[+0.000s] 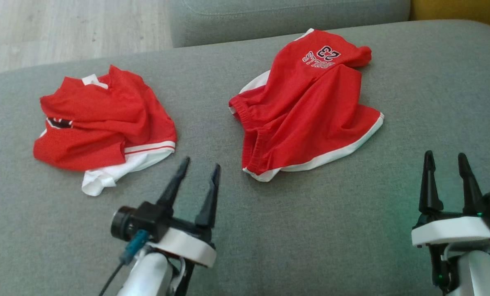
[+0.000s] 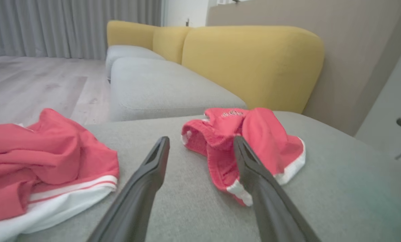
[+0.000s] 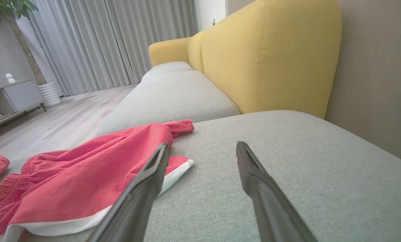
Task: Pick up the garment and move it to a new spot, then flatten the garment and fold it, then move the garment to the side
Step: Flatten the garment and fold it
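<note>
Red shorts (image 1: pixel 310 107) with white trim and a "23" print lie crumpled at the middle right of the grey sofa seat (image 1: pixel 351 230). A second red and white garment (image 1: pixel 101 123), a jersey, lies bunched at the left. My left gripper (image 1: pixel 200 165) stands open near the front, between the two garments, touching neither; in the left wrist view (image 2: pixel 202 143) the shorts (image 2: pixel 254 141) lie ahead on the right and the jersey (image 2: pixel 42 161) on the left. My right gripper (image 1: pixel 446 159) is open at the lower right, empty, with the shorts (image 3: pixel 86 174) to its left.
A second grey seat cushion (image 1: pixel 290 14) adjoins at the back, with yellow backrests (image 2: pixel 250 64) behind. Wooden floor (image 1: pixel 64 28) lies beyond the seat's left edge. Bare seat stretches along the front and right. Curtains (image 3: pixel 119 43) and a low cabinet (image 3: pixel 12 101) stand far off.
</note>
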You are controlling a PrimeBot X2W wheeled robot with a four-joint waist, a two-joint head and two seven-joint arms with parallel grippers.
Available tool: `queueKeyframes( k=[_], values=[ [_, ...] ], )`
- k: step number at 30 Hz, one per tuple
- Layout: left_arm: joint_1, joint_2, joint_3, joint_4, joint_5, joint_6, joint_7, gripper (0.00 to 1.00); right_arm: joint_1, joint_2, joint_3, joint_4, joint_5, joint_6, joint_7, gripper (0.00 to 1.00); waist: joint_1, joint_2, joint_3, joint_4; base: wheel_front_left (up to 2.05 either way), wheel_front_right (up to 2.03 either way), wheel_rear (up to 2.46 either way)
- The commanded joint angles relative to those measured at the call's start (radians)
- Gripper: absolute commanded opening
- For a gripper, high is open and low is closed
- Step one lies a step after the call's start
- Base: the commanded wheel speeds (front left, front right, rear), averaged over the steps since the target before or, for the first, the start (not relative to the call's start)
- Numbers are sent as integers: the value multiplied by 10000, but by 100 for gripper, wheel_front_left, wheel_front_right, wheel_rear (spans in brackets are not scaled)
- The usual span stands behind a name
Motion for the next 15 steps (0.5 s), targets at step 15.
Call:
queueKeyframes(
  k=[15],
  values=[
    [-2085, 1203, -2252, 954, 73, -576, 1468, 100, -699, -50, 572, -599, 437, -7, -106, 100, 0, 0, 1003, -454, 0, 0, 0]
  ],
)
